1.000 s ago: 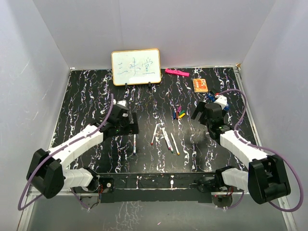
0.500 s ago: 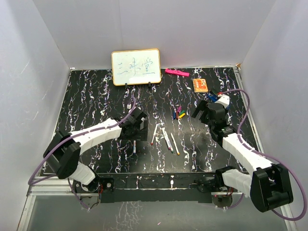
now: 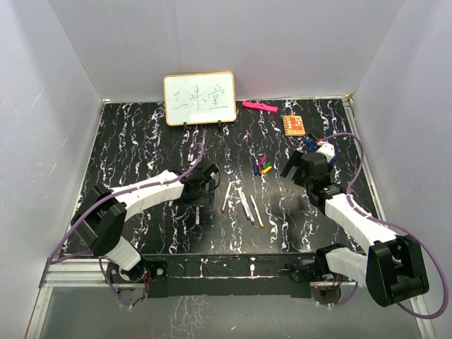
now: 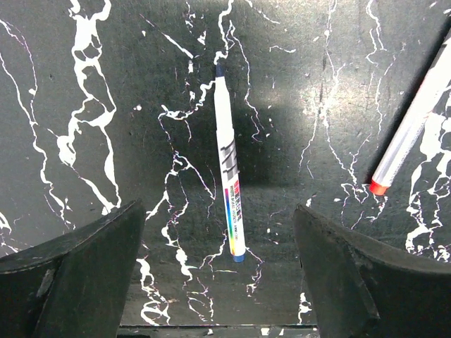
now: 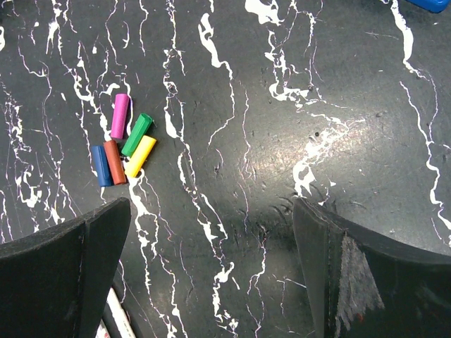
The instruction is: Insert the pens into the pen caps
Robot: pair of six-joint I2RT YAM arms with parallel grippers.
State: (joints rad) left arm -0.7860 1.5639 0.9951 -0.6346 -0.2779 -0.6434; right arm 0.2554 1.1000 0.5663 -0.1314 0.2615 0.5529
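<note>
Your left gripper (image 4: 218,208) hangs spread over one pen (image 4: 227,176) left of the worktop's (image 3: 134,141) middle, a finger on either side, neither touching it. The other pens (image 3: 244,201) lie at centre. Your right gripper (image 5: 211,204) is released too (nothing in it) — the pen caps (image 5: 123,148) cluster just beside it, toward centre.

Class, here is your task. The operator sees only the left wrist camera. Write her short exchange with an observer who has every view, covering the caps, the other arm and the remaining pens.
Operator: One blue-tipped pen lies under my tool. Where are the caps?
Observer: Five caps lie clustered together, to the left of the right tool.
Operator: Is that tool holding anything?
Observer: No, it is open and empty.
Operator: Any other pens?
Observer: At least three more pens lie to the right of your tool.
</note>
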